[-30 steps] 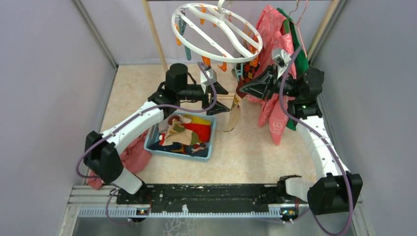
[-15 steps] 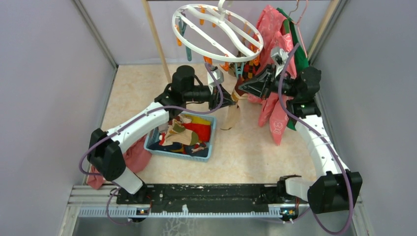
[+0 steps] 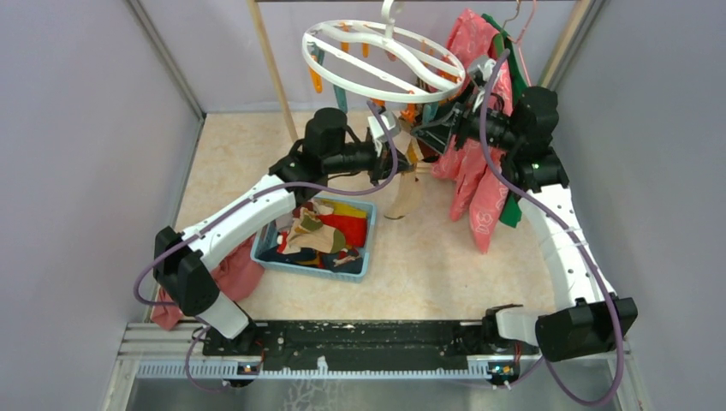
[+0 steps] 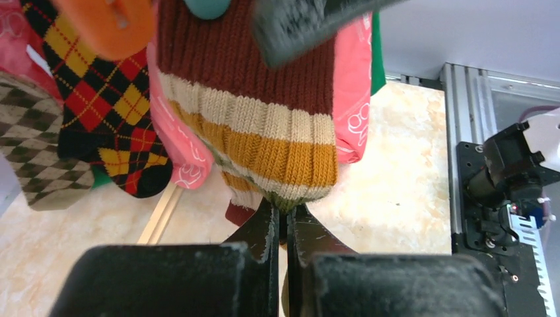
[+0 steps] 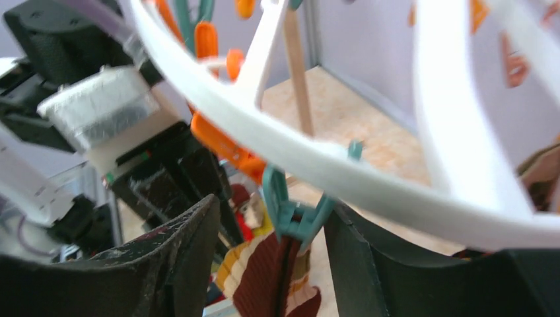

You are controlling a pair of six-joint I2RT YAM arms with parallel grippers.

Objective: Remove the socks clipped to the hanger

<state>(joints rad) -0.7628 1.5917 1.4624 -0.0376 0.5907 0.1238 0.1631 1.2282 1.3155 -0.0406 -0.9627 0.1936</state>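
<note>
The hanger (image 3: 383, 60), a white ring with orange and teal clips, hangs at the back. A striped sock (image 4: 264, 132) in maroon, cream and mustard dangles from a teal clip (image 5: 294, 208). My left gripper (image 4: 284, 211) is shut on this sock's middle, seen from above as the left gripper (image 3: 402, 163). My right gripper (image 5: 271, 211) is open, its jaws either side of the teal clip under the ring (image 5: 317, 158). An argyle sock (image 4: 105, 112) and a brown checkered sock (image 4: 39, 152) hang beside the striped one.
A blue basket (image 3: 364, 257) holding loose socks sits under the left arm. Pink and green garments (image 3: 479, 171) hang behind the right arm. A pinkish-red cloth heap (image 3: 235, 274) lies at the near left. A wooden pole (image 3: 274, 68) stands at the back.
My left gripper moved right to the striped sock and shut on it. My right gripper rose toward the ring and opened round the teal clip. The hanger tilted.
</note>
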